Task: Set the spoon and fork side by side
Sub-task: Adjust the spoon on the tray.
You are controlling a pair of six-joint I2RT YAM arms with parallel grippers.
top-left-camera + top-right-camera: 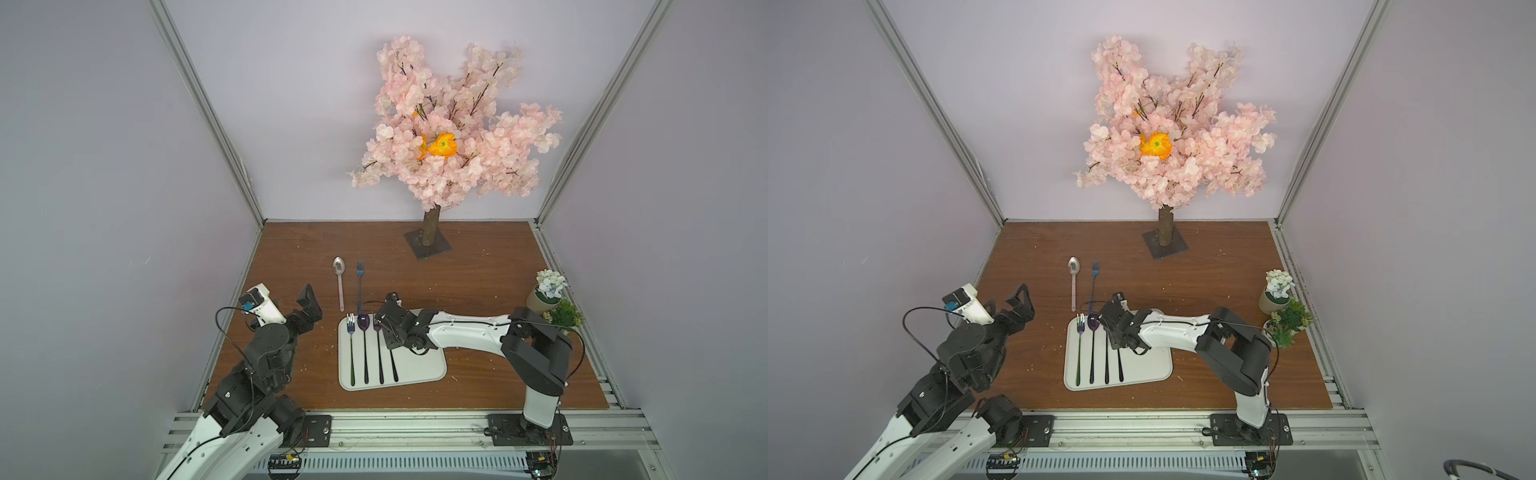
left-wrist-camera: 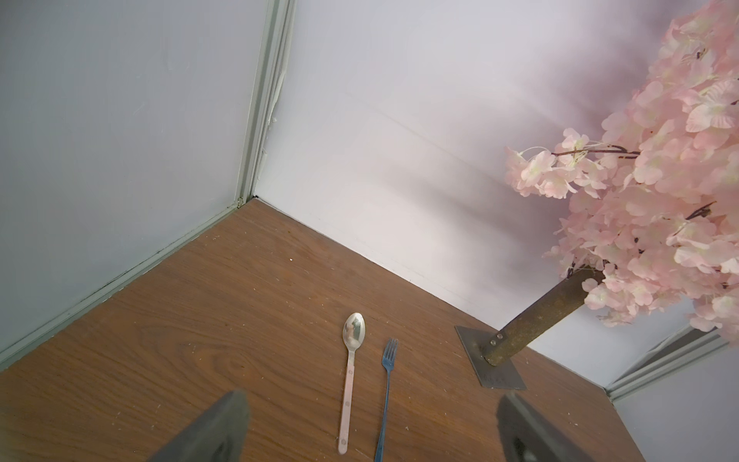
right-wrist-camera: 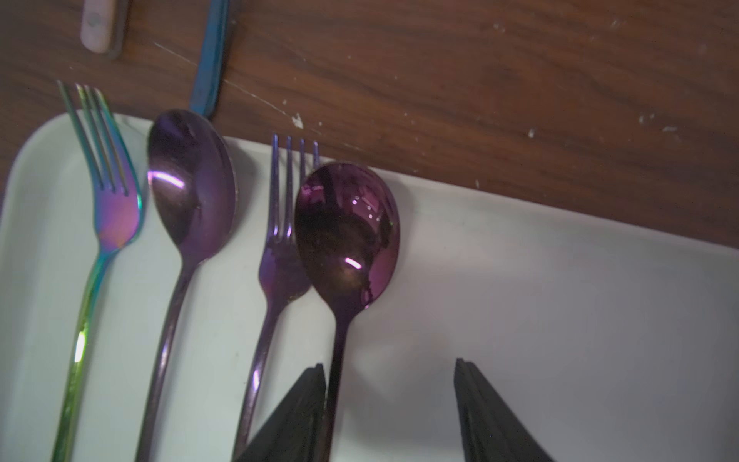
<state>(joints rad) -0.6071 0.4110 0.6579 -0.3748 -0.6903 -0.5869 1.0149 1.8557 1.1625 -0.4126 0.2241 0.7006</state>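
Note:
A white tray (image 1: 419, 365) holds a rainbow fork (image 3: 114, 208), a purple spoon (image 3: 190, 188), a purple fork (image 3: 280, 256) and another purple spoon (image 3: 348, 228) in a row. My right gripper (image 3: 390, 372) hovers over the tray's far end (image 1: 384, 328), open. That last spoon's handle lies along the inner face of one finger, and the other finger stands well clear. Beyond the tray, a silver spoon (image 1: 339, 266) with a pink handle and a blue fork (image 1: 359, 282) lie parallel on the wood. My left gripper (image 2: 372, 396) is open and empty, left of them (image 1: 1005, 303).
A pink blossom tree (image 1: 449, 137) on a dark square base (image 1: 428, 245) stands at the back. Two small potted plants (image 1: 548, 291) sit at the right edge. Grey walls close three sides, and a metal rail runs along the front.

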